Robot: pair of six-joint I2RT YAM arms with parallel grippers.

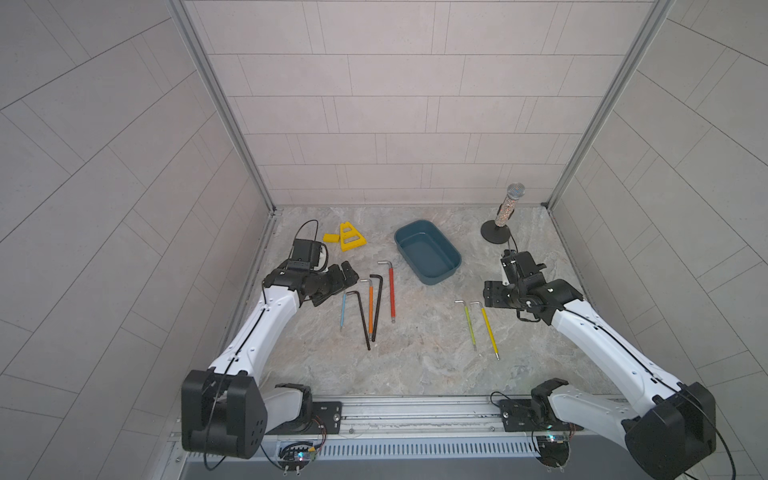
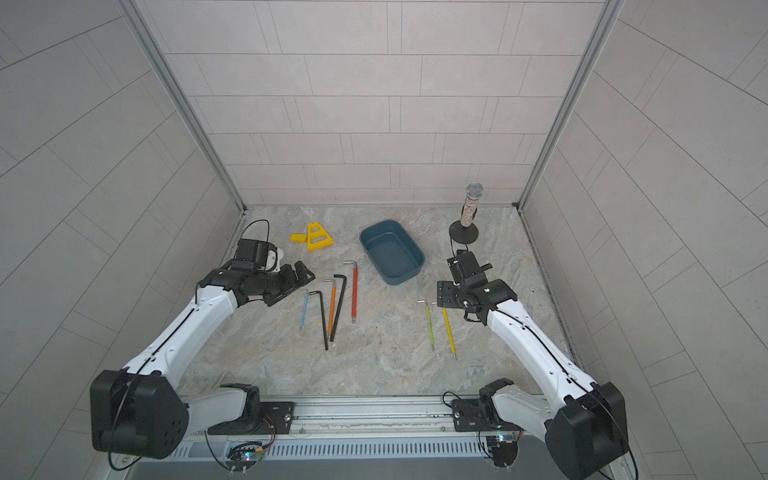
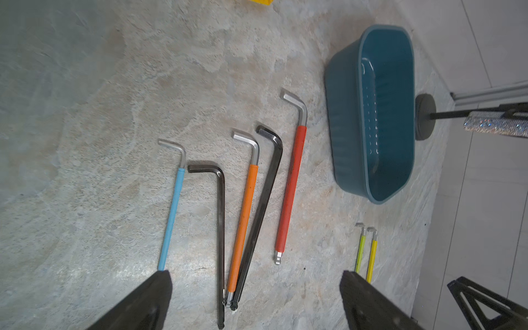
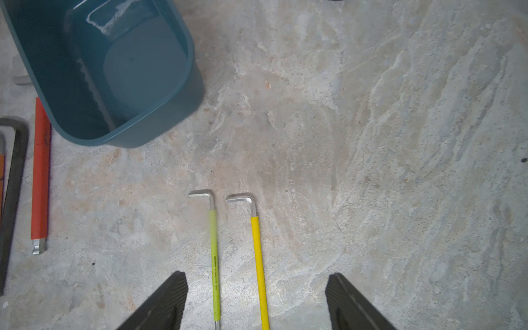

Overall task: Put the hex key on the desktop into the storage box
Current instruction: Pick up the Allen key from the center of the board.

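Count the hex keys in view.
7. Five lie together near the left gripper: blue key, first black key, orange key, second black key, red key. Green key and yellow key lie by the right gripper. The storage box holds none; none seems hidden.

Both top views look steeply down from high above the front edge toward the back wall (image 1: 395, 104), taking in the whole tabletop (image 1: 415, 365) almost identically. The left wrist camera sits low and close, looking past its fingers (image 3: 143, 303) across a row of hex keys (image 3: 243, 223) to the blue tub (image 3: 343, 128). The right wrist camera looks down closely at the green key (image 4: 214, 257) and yellow key (image 4: 258, 257). Both wrist views share the tub and red key (image 3: 290, 188).
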